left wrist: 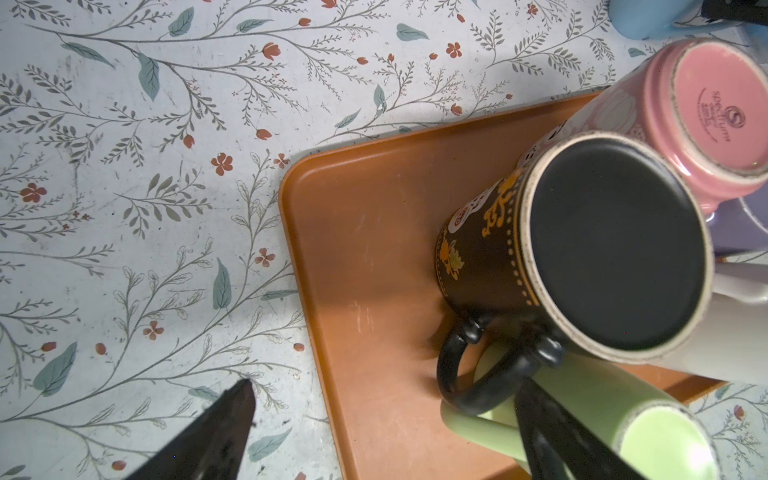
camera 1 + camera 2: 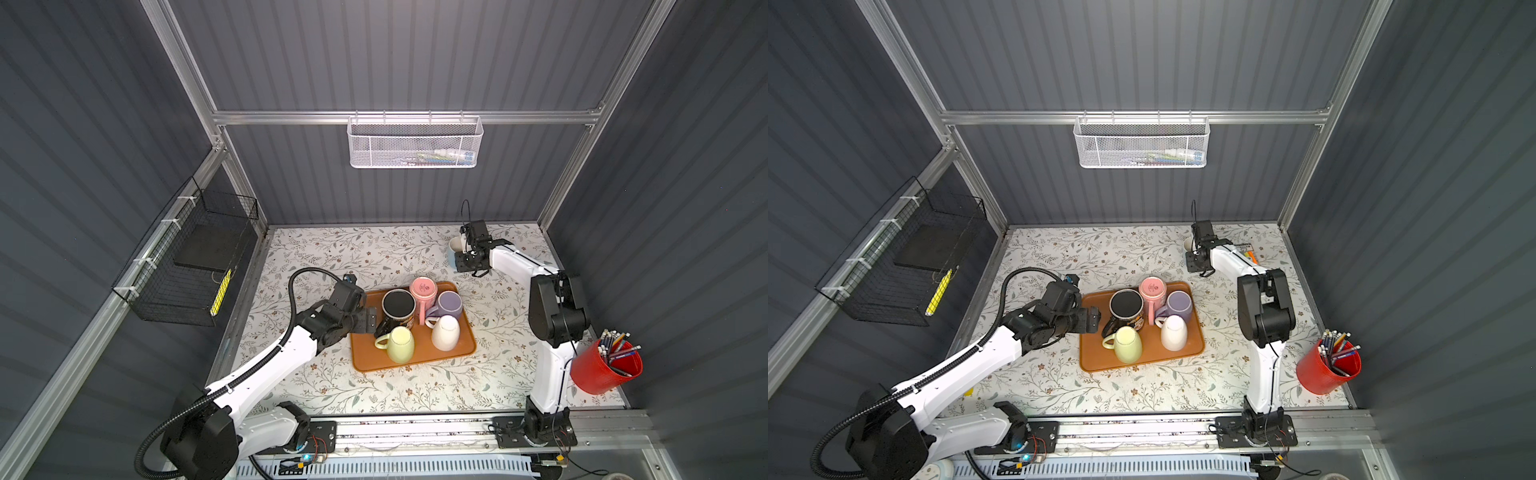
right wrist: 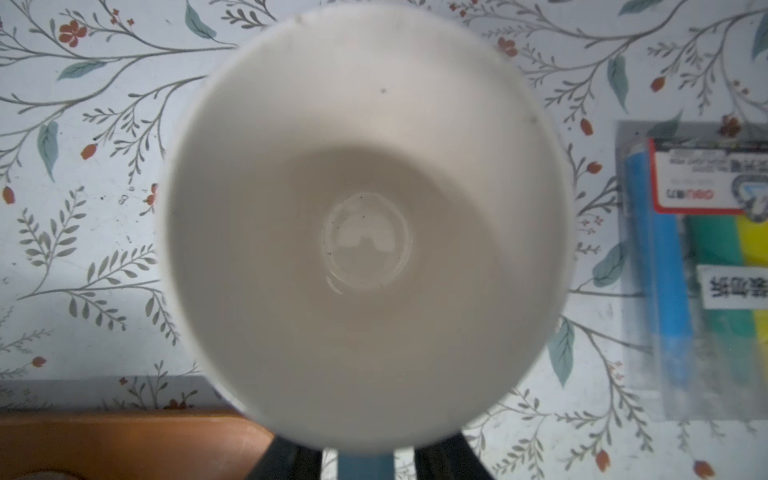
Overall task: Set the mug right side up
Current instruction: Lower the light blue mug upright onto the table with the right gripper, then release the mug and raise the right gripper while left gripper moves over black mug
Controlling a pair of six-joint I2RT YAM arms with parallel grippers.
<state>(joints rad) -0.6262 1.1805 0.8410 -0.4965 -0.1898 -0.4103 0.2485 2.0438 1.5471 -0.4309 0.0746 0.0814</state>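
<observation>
Our right pincer (image 3: 368, 455), slightly parted, has the upright pale-blue ceramic mug's (image 3: 361, 232) handle loose between its jaws; left pincer (image 1: 386, 390) gapes empty.

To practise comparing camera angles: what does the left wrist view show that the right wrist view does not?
Only the left wrist view: the black mug and pink mug, both base-up, and a green mug. Only the right wrist view: the white inside of an upright mug, and a marker pack. Both: the orange tray and the floral table cover.
</observation>
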